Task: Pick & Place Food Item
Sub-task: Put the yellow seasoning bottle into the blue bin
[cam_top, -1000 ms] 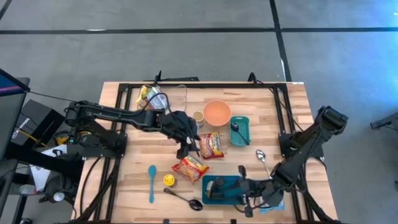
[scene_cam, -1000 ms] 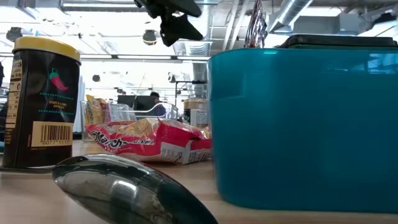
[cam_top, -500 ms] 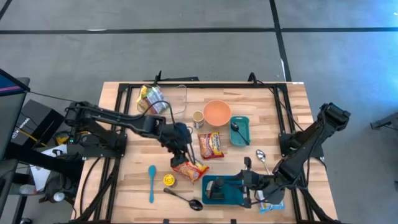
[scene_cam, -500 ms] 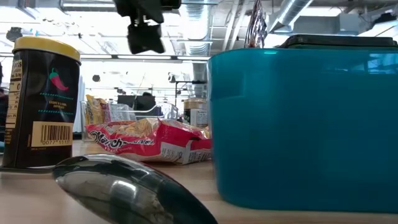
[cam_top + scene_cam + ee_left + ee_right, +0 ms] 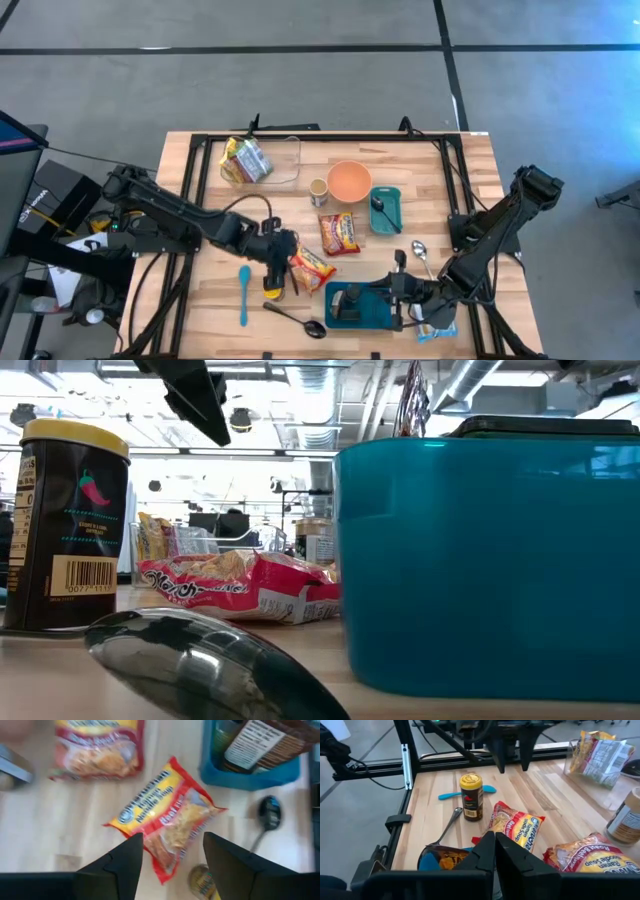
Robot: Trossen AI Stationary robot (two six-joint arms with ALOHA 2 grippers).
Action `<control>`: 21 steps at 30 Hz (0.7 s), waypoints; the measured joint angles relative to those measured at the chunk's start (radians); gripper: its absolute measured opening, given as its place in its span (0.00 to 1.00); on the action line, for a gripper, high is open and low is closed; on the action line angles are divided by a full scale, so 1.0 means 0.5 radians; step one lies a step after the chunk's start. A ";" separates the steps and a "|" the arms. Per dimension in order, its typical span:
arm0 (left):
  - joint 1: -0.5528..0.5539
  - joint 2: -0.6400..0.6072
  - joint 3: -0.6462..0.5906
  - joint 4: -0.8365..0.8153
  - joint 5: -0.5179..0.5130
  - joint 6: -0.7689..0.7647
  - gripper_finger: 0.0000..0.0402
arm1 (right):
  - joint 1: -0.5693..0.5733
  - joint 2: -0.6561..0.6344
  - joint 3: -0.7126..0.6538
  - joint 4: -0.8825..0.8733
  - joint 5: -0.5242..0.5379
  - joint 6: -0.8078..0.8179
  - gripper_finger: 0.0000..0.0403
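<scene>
1. On the left gripper [image 5: 283,272]: swung over the last second from above the farther ramen packet [image 5: 338,233] down toward the table's near edge. Now hangs well above the wood with the spice jar [image 5: 272,290] below it.
2. Its fingers [image 5: 117,870]: spread, pinching nothing. Narrowed a little over the last half second, yet the wrist view still shows a plain gap.
3. Below and ahead of those fingertips: a possible item for the task, the yellow-and-red ramen noodle packet [image 5: 170,817], flat on the table and angled. Not lifted, and lying where it lay a second ago. No fingertip touches its edge.
4. Beyond the packet from that gripper: the teal bin [image 5: 360,305], already holding a dark bag, with a black spoon [image 5: 295,320] near its corner.
5. On the right gripper [image 5: 495,855]: closed from half-spread to pressed together, gripping nothing. Sits beside the teal bin on the side away from the ramen, seemingly done with its own part.
6. Meaning for the task, as a judgement: left gripper still well above the table, grasp not yet made. Next needs a move down to the food item, a squeeze, then a carry to the bin.
7. Risks: a thin, slippery wrapper sliding away under the closing fingers, and the spice jar close enough to be knocked.
</scene>
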 joint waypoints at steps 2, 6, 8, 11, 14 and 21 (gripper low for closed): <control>-0.080 0.000 0.000 0.000 -0.188 0.000 0.46 | -0.001 0.000 0.000 0.001 0.009 0.000 0.01; -0.224 0.000 0.000 0.005 -0.527 0.000 0.41 | -0.022 0.000 0.000 0.003 0.009 0.000 0.00; -0.280 0.000 0.000 0.009 -0.659 -0.009 0.39 | -0.038 0.000 0.000 0.003 0.008 0.000 0.00; -0.326 0.000 0.000 0.016 -0.735 -0.015 0.36 | -0.067 0.000 0.000 0.003 0.008 0.000 0.00; -0.332 0.000 0.000 0.019 -0.739 -0.017 0.34 | -0.107 0.000 0.000 0.006 0.006 0.000 0.00; -0.358 -0.006 0.000 0.014 -0.393 0.024 0.32 | -0.172 0.001 0.000 0.006 -0.110 0.001 0.00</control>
